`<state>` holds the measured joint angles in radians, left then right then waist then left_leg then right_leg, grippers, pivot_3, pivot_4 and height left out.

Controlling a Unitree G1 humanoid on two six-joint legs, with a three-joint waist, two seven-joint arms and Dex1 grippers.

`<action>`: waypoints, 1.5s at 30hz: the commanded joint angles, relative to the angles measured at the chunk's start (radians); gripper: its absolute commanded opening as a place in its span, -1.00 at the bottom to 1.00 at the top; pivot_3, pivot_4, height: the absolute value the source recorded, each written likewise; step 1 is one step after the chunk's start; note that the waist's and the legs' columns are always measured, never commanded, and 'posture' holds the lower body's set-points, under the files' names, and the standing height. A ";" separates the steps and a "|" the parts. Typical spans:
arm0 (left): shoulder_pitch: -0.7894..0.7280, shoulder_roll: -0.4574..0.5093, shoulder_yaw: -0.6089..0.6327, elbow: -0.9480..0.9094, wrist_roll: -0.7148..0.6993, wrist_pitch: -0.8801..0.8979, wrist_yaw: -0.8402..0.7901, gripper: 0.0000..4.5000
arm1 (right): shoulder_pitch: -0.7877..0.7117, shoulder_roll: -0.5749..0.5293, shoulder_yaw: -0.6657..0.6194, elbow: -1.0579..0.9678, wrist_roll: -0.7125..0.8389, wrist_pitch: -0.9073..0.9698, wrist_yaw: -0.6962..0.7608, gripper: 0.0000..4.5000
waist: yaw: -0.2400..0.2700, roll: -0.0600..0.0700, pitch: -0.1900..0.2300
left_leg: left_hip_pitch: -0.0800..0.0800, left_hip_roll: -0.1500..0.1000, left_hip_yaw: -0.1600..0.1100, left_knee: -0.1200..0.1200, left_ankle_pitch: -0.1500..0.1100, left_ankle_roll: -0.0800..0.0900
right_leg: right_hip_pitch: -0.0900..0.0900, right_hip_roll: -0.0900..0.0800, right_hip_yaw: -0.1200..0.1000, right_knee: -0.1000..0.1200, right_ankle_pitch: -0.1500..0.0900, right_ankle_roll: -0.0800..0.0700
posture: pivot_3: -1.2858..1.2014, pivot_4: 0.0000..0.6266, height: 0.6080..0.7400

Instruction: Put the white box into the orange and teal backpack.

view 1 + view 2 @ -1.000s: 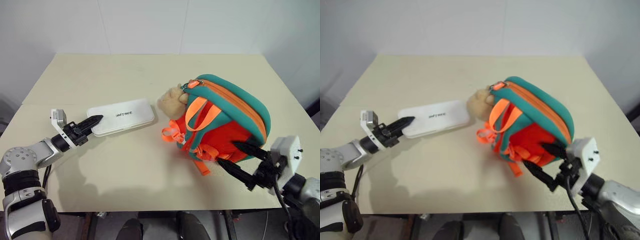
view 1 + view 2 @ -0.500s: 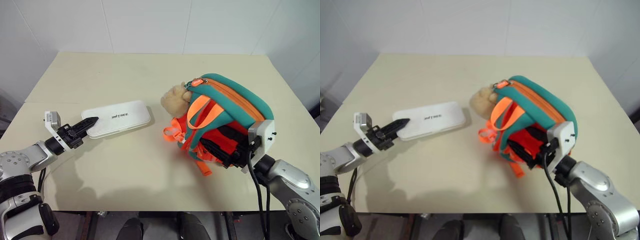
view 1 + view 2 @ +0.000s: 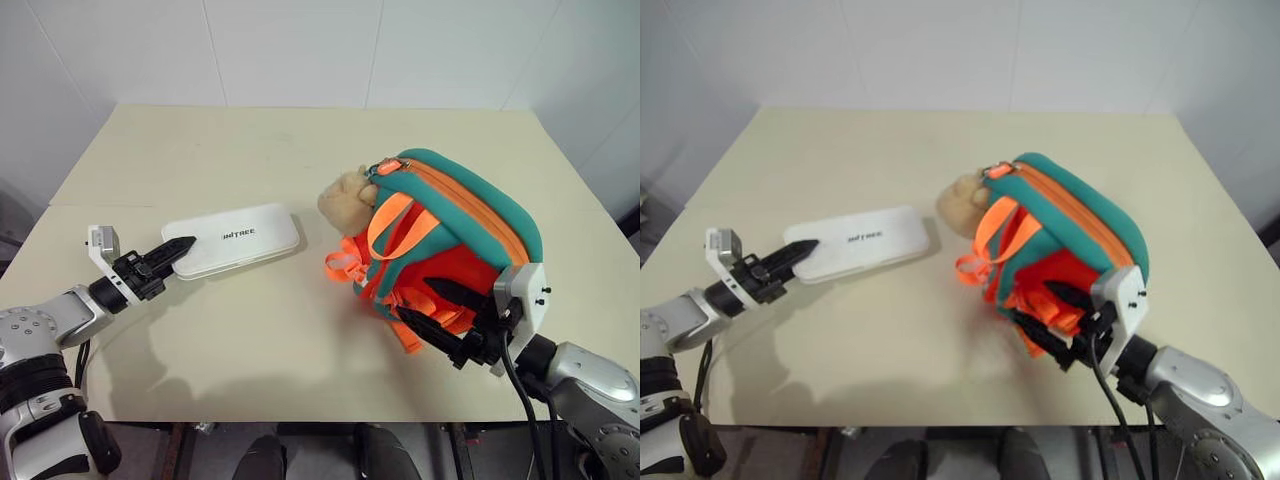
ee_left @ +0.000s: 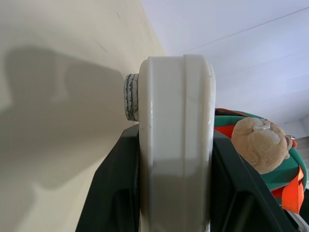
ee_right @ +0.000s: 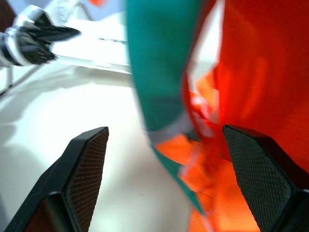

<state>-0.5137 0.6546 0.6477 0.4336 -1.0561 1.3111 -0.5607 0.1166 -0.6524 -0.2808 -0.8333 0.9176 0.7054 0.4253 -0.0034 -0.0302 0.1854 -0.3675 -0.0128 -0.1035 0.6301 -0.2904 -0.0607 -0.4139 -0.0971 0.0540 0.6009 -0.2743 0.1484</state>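
Nearest the viewer, the right gripper [image 3: 447, 318] stands with its two black, pointed fingers [image 5: 87, 169] spread wide at the near, lower side of the orange and teal backpack [image 3: 450, 235]; the upper fingertip lies against the orange straps and fabric, and nothing is clamped between the jaws. The finger pads carry a fine cross-hatched texture. At the near left, the left gripper [image 3: 178, 249] is closed on the short end of the white box [image 3: 232, 238], one finger above and one below the edge, as the left wrist view confirms: the box's smooth, glossy rim with a centre seam sits between the two black fingers [image 4: 118, 191], and a small ribbed grey foot [image 4: 131, 97] protrudes from its underside. The box is flat, rectangular and round-cornered, with small dark lettering on its lid, and is held above the matte cream table [image 3: 250, 140], left of the backpack and apart from it. The backpack rests on its side at centre right: a padded, rounded shell with teal trim, an orange zipper band and loose orange straps. A tan plush toy [image 3: 346, 198] lies at its far left end, between backpack and box.
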 commanded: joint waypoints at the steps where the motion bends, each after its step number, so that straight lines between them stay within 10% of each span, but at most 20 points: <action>1: -0.024 0.004 0.016 -0.027 -0.023 0.001 -0.010 -0.41 | -0.049 0.046 0.038 -0.037 -0.006 -0.007 -0.094 1.00 | 0.000 0.000 0.000 | 0.000 0.000 0.000 0.000 0.000 0.000 | 0.000 0.000 0.000 0.000 0.000 0.000 | 0.03 -0.52 1.00; 45: 0.037 -0.030 0.081 -0.127 -0.076 0.055 0.068 -0.41 | -0.385 0.387 0.381 0.024 -0.446 0.130 -0.481 1.00 | -0.002 0.000 0.000 | -0.001 0.001 0.000 -0.002 0.000 -0.001 | -0.003 0.000 0.000 0.000 0.000 -0.001 | 0.03 -0.52 1.00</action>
<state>-0.4765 0.6282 0.7012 0.3481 -1.0911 1.3639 -0.4900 -0.2511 -0.2765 0.0972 -0.7920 0.4968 0.8357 -0.0400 -0.0057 -0.0303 0.1853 -0.3687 -0.0122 -0.1035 0.6286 -0.2902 -0.0614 -0.4166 -0.0969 0.0539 0.6006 -0.2740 0.1473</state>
